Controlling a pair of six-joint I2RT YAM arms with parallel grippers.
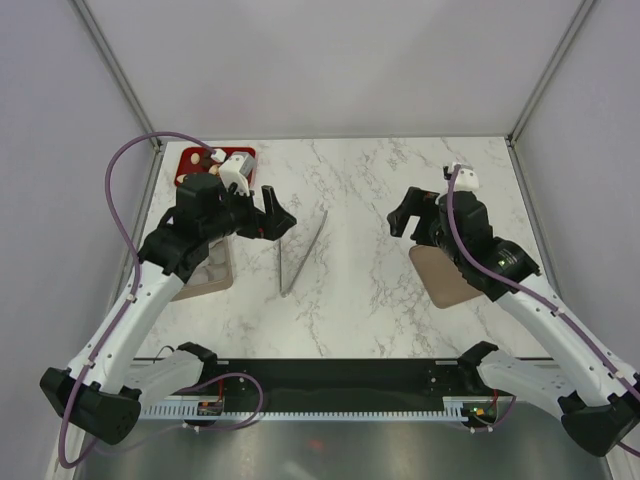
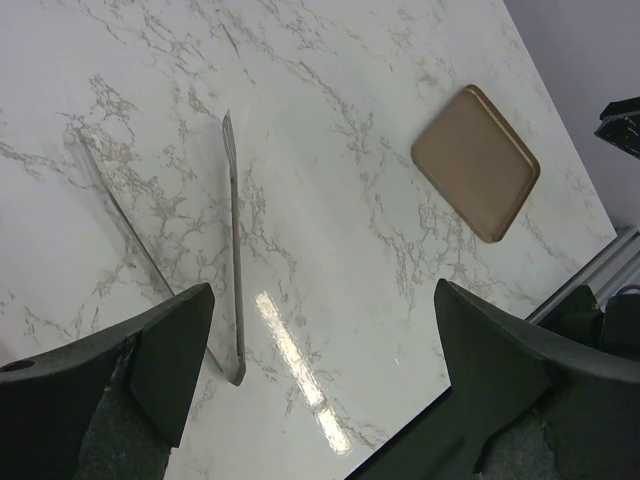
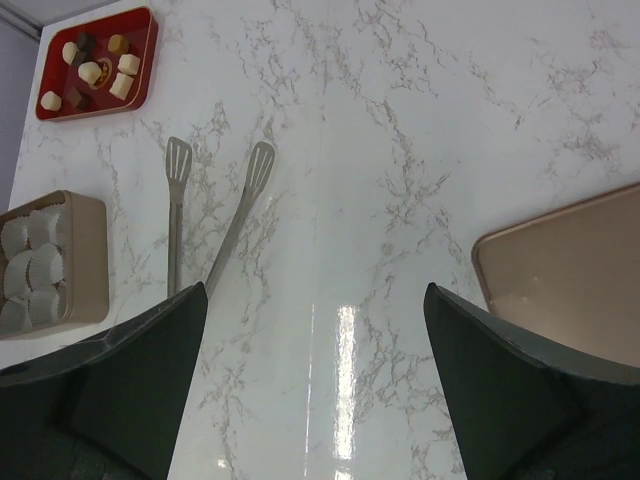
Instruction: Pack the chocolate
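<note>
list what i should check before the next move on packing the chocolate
1. Left end effector open, empty: ok.
2. Right end effector open, empty: ok.
3. Tongs lying free, nothing gripping them: ok.
4. Chocolate sitting loose in the red tray: ok.
5. Box uncovered, paper cups empty, lid set apart at right: ok.
6. Left arm clearance over the red tray: ok.

Middle: slim metal tongs [image 1: 306, 250] lie between my left gripper [image 1: 277, 213] and right gripper [image 1: 405, 215].
Passage: white marble tabletop [image 1: 370, 190] open either side.
Under my arms: tan cup-lined box [image 1: 210, 272], flat tan lid [image 1: 445, 280].
</note>
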